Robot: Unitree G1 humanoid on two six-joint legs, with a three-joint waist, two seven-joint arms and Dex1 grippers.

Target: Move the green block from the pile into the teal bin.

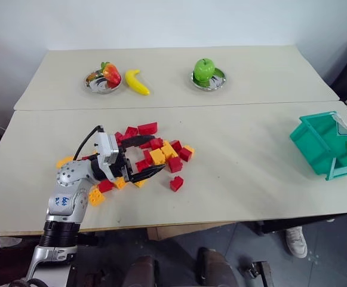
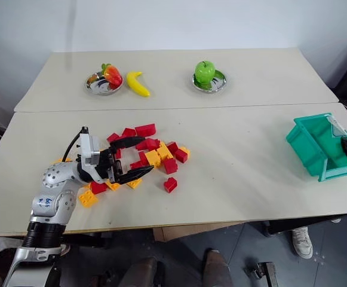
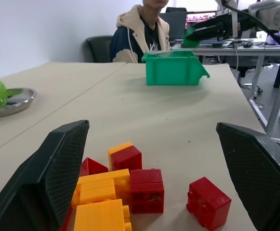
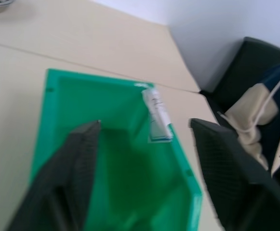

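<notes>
While the right gripper (image 4: 145,124) hangs released above the teal bin (image 1: 310,146) at the table's right edge, the green block (image 3: 192,43) seems to be just beneath it. Best withdraw straight up, holding the released left gripper (image 1: 156,155) off the pile (image 1: 174,163).

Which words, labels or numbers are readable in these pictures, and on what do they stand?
None can be read.
Blue handwritten marks on the left arm's silver shell: too small to read.
White label on the teal bin's inner wall: blurred, unreadable.
</notes>
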